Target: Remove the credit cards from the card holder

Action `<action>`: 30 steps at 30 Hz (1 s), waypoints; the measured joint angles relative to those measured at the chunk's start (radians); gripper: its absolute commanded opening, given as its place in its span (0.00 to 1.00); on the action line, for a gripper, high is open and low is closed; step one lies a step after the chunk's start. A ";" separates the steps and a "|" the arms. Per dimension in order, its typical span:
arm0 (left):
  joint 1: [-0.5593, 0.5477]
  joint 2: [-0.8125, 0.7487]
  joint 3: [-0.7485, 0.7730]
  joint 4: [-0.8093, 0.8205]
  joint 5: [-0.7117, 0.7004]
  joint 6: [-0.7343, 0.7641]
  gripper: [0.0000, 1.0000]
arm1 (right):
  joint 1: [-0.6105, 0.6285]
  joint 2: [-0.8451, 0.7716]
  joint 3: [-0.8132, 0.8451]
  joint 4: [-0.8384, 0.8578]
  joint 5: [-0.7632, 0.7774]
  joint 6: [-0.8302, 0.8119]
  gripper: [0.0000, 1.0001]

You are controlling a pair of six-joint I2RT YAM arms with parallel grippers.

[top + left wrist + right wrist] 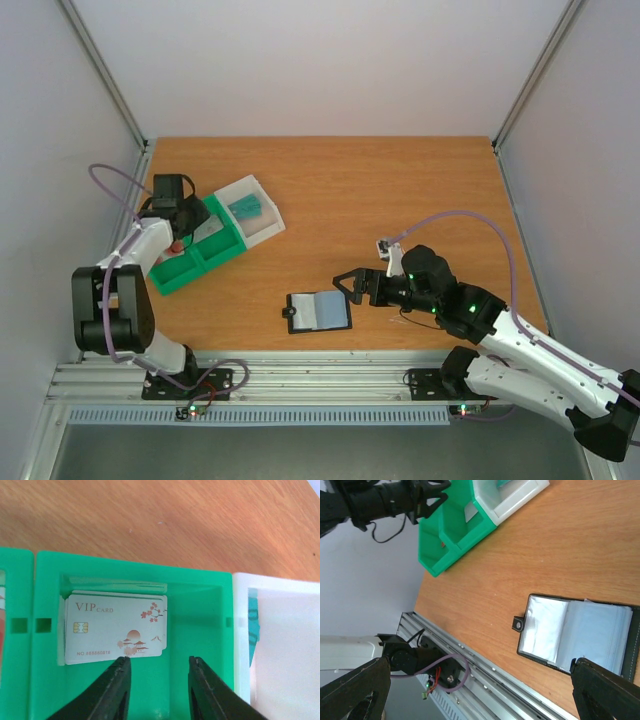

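Near edge: two arm bases on the aluminium rail (300, 378).

One card holder (319, 311) lies open and flat on the wooden table (400, 180), close to the near edge. It is a black case with its one small tab (519, 624) sticking out on the left. Two inner leaves show, one pale and one greyish-blue.

The right gripper (348, 288) is well above the table, near the holder's right edge as seen from above. Its two fingers are spread wide and hold nothing. It does not touch the holder.

Farther back and to the left is one green-and-white sorting tray (262, 235), set at an angle. Three compartments counted: two green and one white.

The left gripper (159, 662) is over the middle green compartment. Its two fingers (117, 685) are parted a moderate way with nothing between them, and the tips are just at the near edge of the cards.

Credit cards in that compartment: one white VIP card (115, 627) lies face up on top. Edges of at least one more show under it, and the exact number in the stack cannot be told.

In the white compartment is one teal card (245, 208), mostly hidden by the wall in the left wrist view.

Every card seen sits in the tray, well apart from the holder.
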 measured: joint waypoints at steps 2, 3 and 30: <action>0.000 -0.025 0.006 -0.027 -0.001 -0.003 0.46 | 0.000 0.003 0.006 -0.016 0.000 -0.001 0.98; 0.000 -0.041 0.009 -0.042 -0.002 -0.002 0.49 | 0.000 0.004 0.010 -0.023 -0.001 -0.002 0.98; -0.197 -0.737 -0.053 -0.370 0.424 0.182 0.99 | 0.000 0.023 0.241 -0.380 0.237 -0.080 0.98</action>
